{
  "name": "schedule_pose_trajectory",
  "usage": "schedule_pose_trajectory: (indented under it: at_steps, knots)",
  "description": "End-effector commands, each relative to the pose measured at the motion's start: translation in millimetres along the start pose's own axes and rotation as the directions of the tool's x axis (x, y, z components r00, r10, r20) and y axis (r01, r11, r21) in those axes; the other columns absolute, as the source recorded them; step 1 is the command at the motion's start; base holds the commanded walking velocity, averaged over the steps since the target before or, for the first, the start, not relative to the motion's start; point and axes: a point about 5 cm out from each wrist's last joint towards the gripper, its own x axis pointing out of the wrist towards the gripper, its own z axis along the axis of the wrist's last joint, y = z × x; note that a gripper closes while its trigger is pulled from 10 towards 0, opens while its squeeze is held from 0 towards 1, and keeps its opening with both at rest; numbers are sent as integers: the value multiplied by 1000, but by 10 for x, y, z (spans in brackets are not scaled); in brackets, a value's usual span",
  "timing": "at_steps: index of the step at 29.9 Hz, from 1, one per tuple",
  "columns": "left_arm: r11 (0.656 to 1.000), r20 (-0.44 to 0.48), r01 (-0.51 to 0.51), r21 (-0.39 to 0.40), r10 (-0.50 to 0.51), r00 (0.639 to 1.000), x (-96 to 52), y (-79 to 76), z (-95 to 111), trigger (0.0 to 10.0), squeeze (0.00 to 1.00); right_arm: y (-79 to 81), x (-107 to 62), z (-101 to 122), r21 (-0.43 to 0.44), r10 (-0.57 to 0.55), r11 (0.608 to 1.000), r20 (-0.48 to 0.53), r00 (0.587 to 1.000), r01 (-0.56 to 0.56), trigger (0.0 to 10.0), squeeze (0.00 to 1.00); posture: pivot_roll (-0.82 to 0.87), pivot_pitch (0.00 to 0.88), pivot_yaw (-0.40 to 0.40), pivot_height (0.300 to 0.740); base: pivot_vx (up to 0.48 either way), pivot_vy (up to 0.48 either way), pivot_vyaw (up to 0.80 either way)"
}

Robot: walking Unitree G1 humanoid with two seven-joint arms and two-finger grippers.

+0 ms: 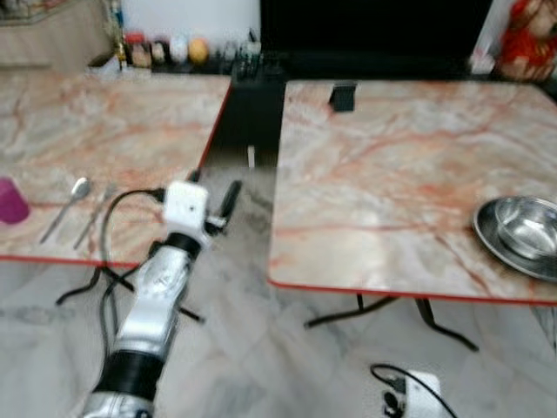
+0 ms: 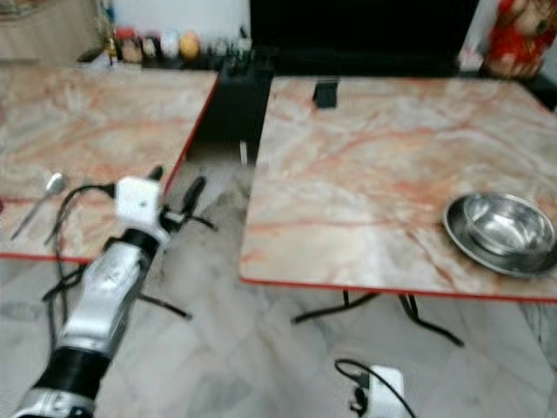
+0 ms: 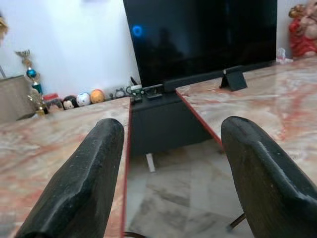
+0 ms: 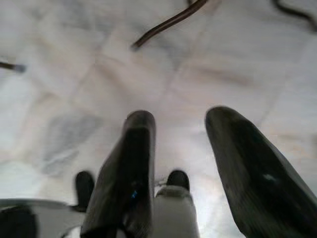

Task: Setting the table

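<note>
Cutlery still on left table [image 1: 104, 131]: spoon [image 1: 70, 202] and fork [image 1: 94, 214] near front edge, pink cup [image 1: 10, 200] beside. Steel bowl [image 1: 522, 231] sits on right table [image 1: 392, 174], well apart. Left gripper [image 1: 228, 198] raised over gap between 2 tables, fingers spread wide, empty. Right gripper [image 4: 181, 163] hangs toward floor, fingers apart, empty. Risks: blurred view suggests motion, so a reach could miss thin cutlery; arm cable could snag table edge; spoon could be nudged off edge.

Two marble-top tables, red-edged, gap between. Left table [image 1: 113, 131]: spoon [image 1: 68, 206], probably a fork [image 1: 94, 216] beside it, magenta cup [image 1: 11, 201]. Right table [image 1: 392, 192]: steel bowl [image 1: 520, 233] near edge.
</note>
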Motion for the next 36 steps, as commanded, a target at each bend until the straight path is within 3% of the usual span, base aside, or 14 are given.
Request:
schedule_pose_trajectory:
  at_steps: [1, 36]
  knots:
    - [1000, 10, 28, -5, -28, 1000, 30, -81, 30, 10000, 0, -83, -17, -26, -7, -19, 1000, -5, 1000, 19, 10000, 0, 49, 0, 16, 740, 0, 330, 0]
    - [1000, 16, 14, -9, -13, 1000, 47, -64, 49, 10000, 0, -57, -16, -31, -30, 6, 1000, -11, 1000, -6, 10000, 0, 48, 0, 6, 740, 0, 356, 0]
